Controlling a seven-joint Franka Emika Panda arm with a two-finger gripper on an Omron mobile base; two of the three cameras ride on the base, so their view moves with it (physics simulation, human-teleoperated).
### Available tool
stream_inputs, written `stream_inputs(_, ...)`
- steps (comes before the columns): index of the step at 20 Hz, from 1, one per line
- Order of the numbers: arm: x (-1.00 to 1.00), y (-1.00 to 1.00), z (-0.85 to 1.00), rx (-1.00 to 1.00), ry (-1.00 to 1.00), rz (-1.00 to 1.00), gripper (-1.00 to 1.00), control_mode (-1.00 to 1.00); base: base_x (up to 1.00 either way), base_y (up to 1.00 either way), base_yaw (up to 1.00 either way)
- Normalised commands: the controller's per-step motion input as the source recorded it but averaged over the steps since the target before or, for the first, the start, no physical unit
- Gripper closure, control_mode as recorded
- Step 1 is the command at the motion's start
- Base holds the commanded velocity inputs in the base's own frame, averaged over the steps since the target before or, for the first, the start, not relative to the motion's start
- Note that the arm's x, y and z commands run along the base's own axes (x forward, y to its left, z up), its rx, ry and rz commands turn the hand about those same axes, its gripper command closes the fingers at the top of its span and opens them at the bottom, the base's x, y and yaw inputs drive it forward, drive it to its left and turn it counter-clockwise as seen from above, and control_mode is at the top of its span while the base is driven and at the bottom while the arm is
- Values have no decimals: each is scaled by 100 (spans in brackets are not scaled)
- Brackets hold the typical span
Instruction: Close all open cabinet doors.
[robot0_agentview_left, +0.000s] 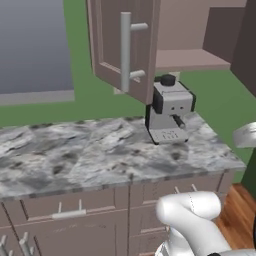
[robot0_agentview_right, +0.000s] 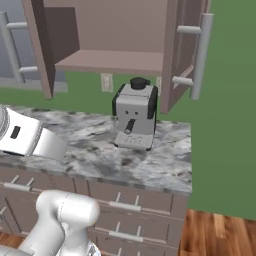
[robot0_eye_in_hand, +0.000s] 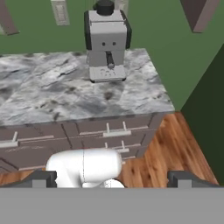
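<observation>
Above, both cabinet doors (robot0_agentview_right: 187, 50) hang open over the marble counter (robot0_agentview_left: 75, 155) (green walls); gripper (robot0_eye_in_hand: 112, 180) fingers apart.

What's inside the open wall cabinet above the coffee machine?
The cabinet shows one bare shelf; its upper part is cut off by the frame. Both doors stand open.

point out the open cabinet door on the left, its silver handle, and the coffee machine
open cabinet door (robot0_agentview_left: 107, 45): left base view, on its recessed panel left of the handle.
silver bar handle (robot0_agentview_left: 125, 50): left base view, midway along the vertical bar.
coffee machine (robot0_agentview_left: 172, 102): left base view, on its grey front face.
</observation>
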Motion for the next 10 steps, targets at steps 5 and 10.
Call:
stream_inputs(5, 0, 0, 0, 0, 0, 0, -100, 100, 41, -36, -5)
stream_inputs(10, 0, 0, 0, 0, 0, 0, -100, 100, 37, -9, -15)
